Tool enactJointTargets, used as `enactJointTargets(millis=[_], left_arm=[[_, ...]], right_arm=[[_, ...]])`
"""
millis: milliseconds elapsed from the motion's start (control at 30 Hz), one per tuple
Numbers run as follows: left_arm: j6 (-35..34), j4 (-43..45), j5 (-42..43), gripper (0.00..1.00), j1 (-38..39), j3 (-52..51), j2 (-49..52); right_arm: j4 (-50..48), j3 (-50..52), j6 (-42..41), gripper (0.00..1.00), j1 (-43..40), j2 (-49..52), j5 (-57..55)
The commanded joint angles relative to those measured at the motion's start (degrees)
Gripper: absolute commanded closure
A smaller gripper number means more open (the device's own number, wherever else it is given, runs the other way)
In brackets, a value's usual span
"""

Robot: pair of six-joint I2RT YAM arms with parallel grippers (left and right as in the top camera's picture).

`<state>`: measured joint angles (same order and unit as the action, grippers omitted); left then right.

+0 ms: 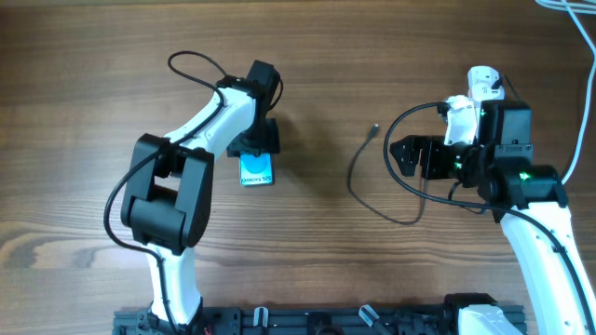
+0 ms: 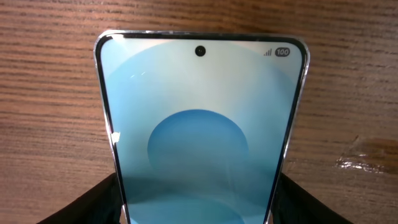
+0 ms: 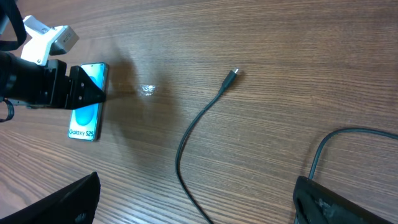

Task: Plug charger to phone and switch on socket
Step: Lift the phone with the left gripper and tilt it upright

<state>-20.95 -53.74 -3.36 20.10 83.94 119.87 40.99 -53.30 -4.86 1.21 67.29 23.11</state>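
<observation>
Left wrist view is showing the phone [image 2: 199,124] lying flat on the counter [image 2: 50,93], screen lit and facing up. The left gripper [image 2: 196,208] is setting its dark fingers [image 2: 87,202] against the two long edges, so its jaws are looking closed on the phone. Farther across, the right gripper [image 3: 199,208] is hovering with its jaws spread wide and carrying nothing, looking down on the charger [image 3: 193,130]. Its connector tip [image 3: 234,73] is lying on bare wood, well apart from the phone. The tip is small and lying flat, so a pinch taken too far back along the cable is likely to leave it drooping and twisting off line. A push into the phone's short edge is also risking a skid if the left hold is looser than it is appearing. The cable's slack is curving back toward the right arm, where it is threatening to snag. Farthest off, just beyond the right wrist, a white block is showing that I am taking for the socket [image 1: 481,82]. The arm is covering most of it and hiding any switch, and a thick white cable [image 1: 582,37] is running off the far corner.
</observation>
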Motion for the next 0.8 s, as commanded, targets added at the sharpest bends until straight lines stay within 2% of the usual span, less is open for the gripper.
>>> enactJointTargets(millis=[0,233,433,567,667,767], left_arm=[[-0.6,-1.0,-1.0,0.35,-0.5,2.7,-1.3],[-2.2,-1.9,-0.4,0.35,-0.6,2.8,-3.4],[-5.1,-1.8,5.4,0.38,-3.5,2.8,-5.7],[-6.0,-1.2,14.5,0.42,-7.0,3.0,-7.5],[-10.0,-0.5,20.4,0.44,-9.6,3.1,-7.8],[-10.0,1.1,27.4,0.5,-11.4,3.1,-7.8]], right_arm=[[0.0,-1.0,0.2,0.0,0.2,0.4,0.0],[0.0,-1.0,0.2,0.0,0.2,0.4,0.1],[-0.6,-1.0,-1.4,0.0,0.2,0.4,0.1],[-1.0,-1.0,-2.8,0.0,0.2,0.4,0.1],[-1.0,-1.0,-2.9,0.0,0.2,0.4,0.1],[-1.0,-1.0,-2.9,0.0,0.2,0.4,0.1]])
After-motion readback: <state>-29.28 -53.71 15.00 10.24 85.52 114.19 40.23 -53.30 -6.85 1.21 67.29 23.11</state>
